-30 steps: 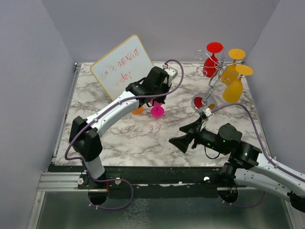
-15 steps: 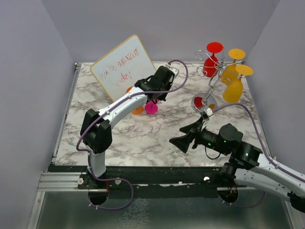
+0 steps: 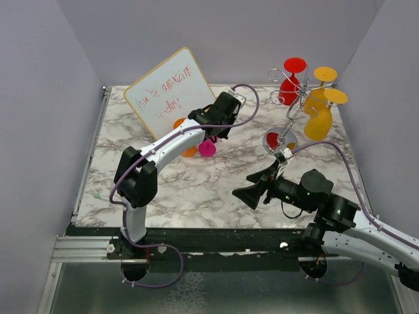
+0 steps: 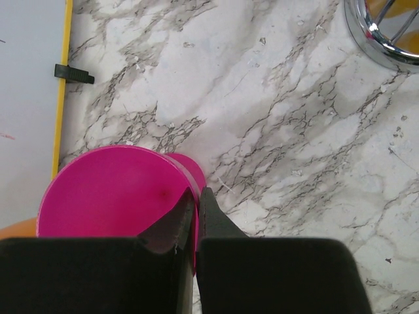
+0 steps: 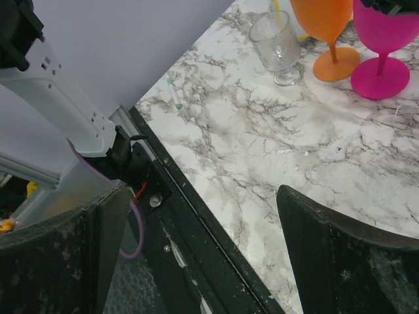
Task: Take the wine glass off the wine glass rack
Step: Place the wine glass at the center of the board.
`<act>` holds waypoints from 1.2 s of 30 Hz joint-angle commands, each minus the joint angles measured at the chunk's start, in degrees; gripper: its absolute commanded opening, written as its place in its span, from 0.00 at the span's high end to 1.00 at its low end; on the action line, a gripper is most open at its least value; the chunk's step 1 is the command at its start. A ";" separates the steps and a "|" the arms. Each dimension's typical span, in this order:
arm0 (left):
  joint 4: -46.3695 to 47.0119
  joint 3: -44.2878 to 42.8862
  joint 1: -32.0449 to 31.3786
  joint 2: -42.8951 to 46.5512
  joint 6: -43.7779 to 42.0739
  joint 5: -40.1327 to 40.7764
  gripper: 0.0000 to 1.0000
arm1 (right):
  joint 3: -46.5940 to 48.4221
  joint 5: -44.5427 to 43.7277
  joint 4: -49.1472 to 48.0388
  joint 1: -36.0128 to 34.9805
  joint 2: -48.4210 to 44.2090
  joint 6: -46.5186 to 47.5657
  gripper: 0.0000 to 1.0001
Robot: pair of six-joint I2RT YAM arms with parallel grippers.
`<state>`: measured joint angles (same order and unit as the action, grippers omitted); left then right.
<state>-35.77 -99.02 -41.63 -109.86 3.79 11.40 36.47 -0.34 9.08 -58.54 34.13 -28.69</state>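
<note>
Plain grey walls (image 3: 229, 33) enclose a white marble-patterned table (image 3: 196, 190) on three sides.

Pink wine glass (image 3: 207, 148) upright, off rack (image 3: 281, 138)

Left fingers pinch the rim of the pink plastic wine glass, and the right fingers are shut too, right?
No: the right fingers stand wide open and empty, per the right wrist view. The left fingers do pinch the pink plastic wine glass by its rim.
</note>
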 commanded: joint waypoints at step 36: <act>8.35 4.95 3.11 2.63 4.30 -2.01 0.86 | 0.71 -1.16 0.98 -0.16 2.64 -0.32 0.00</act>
<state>-28.32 -94.87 -38.79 -109.16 7.44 10.04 36.45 -0.38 9.21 -58.54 36.64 -28.93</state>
